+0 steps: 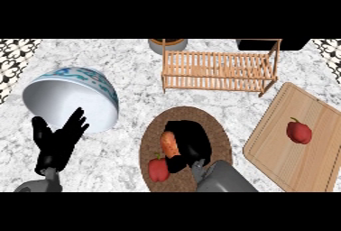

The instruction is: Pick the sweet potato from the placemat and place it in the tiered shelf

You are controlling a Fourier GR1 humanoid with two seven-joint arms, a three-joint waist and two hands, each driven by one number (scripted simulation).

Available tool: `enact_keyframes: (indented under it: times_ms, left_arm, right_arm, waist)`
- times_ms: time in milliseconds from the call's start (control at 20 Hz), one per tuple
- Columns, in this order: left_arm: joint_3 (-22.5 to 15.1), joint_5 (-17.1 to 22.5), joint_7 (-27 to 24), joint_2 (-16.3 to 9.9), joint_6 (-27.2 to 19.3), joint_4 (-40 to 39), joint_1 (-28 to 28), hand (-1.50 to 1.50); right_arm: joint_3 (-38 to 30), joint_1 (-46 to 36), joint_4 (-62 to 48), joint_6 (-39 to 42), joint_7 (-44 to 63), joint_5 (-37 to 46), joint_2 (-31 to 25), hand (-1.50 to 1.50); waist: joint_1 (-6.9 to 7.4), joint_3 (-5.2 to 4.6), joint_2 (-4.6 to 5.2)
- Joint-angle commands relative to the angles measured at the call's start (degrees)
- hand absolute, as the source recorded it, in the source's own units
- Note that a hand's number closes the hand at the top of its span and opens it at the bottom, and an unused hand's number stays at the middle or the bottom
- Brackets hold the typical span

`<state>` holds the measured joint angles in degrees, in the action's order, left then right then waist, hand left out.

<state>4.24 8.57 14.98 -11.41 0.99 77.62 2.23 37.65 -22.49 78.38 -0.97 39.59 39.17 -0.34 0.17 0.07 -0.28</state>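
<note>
Right black hand (190, 142) over centre of round brown woven placemat (220, 128), fingers curled round orange oblong sweet potato (169, 144); potato at hand's left edge, partly hidden, above mat. Cannot tell whether lifted or touching. Red bell pepper w/ green stem (158, 168) on mat's near-left part, just beside potato. Grey right forearm (223, 178) entering from near edge. Left black hand (60, 140) at near left, fingers spread, upright, holding nothing. White bowl w/ blue-green patterned outside (70, 97) tilted on marble counter (133, 67), far left, near left hand. Slatted wooden tiered shelf (220, 70) far centre-right, well apart from potato. Light wooden cutting board (266, 149) at right, second red pepper (299, 131) on it.
</note>
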Motion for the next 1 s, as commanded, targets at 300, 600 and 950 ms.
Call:
enact_keyframes:
  times_ms: [300, 600, 950]
  left_arm:
    - [0.9, -0.1, 2.4, -0.6, -0.2, 1.3, -0.5, 0.00]
    - [-0.1, -1.6, -1.6, 1.4, -0.4, -2.8, -1.5, 0.00]
    - [0.8, -0.9, 0.3, -0.1, 0.4, 0.5, -2.2, 0.00]
  right_arm:
    - [4.0, -9.1, 16.1, -5.8, 14.6, 4.4, 0.3, 1.50]
    - [0.3, -19.2, 26.6, -1.2, 29.9, 11.1, 0.3, 1.50]
    - [-10.3, -26.5, 32.0, 11.8, 34.4, 12.3, 0.3, 1.50]
  waist:
    - [-0.62, -0.10, -0.21]
    - [-0.72, -0.17, -0.09]
    - [-0.45, -0.12, -0.04]
